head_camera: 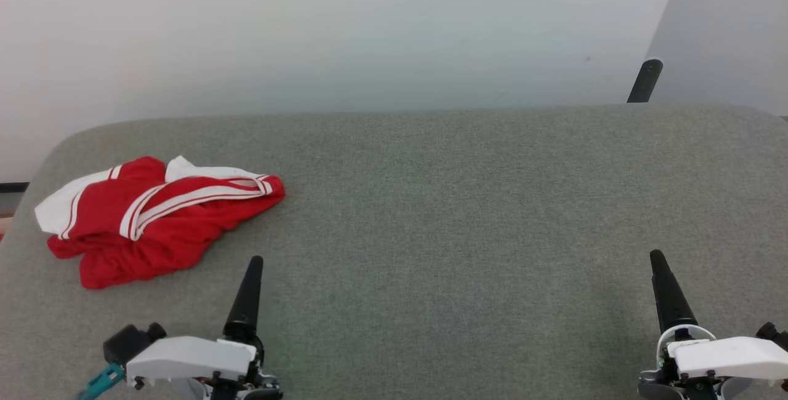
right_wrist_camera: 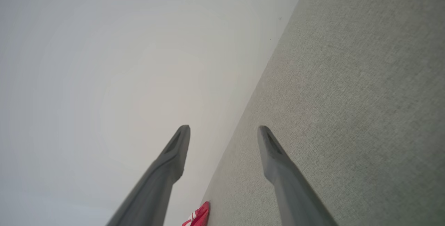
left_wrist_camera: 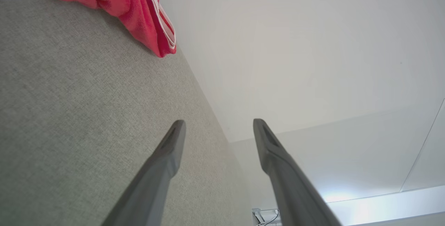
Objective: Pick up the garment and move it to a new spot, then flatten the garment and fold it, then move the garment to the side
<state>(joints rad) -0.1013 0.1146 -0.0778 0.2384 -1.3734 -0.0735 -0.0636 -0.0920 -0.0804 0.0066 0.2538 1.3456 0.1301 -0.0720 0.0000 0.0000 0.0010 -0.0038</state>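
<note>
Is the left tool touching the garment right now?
Apart. The head view shows bare grey surface between the left tool and the garment; the left wrist view shows its fingers open and empty.

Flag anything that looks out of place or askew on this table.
The garment lies bunched in a rumpled heap near the left end of the grey table, striped trim twisted across it, not flat. Nothing else stands out.

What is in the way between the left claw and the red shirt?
Nothing visible. Bare grey surface lies between the open left claw and the crumpled red shirt, which sits apart, ahead and to its left.
</note>
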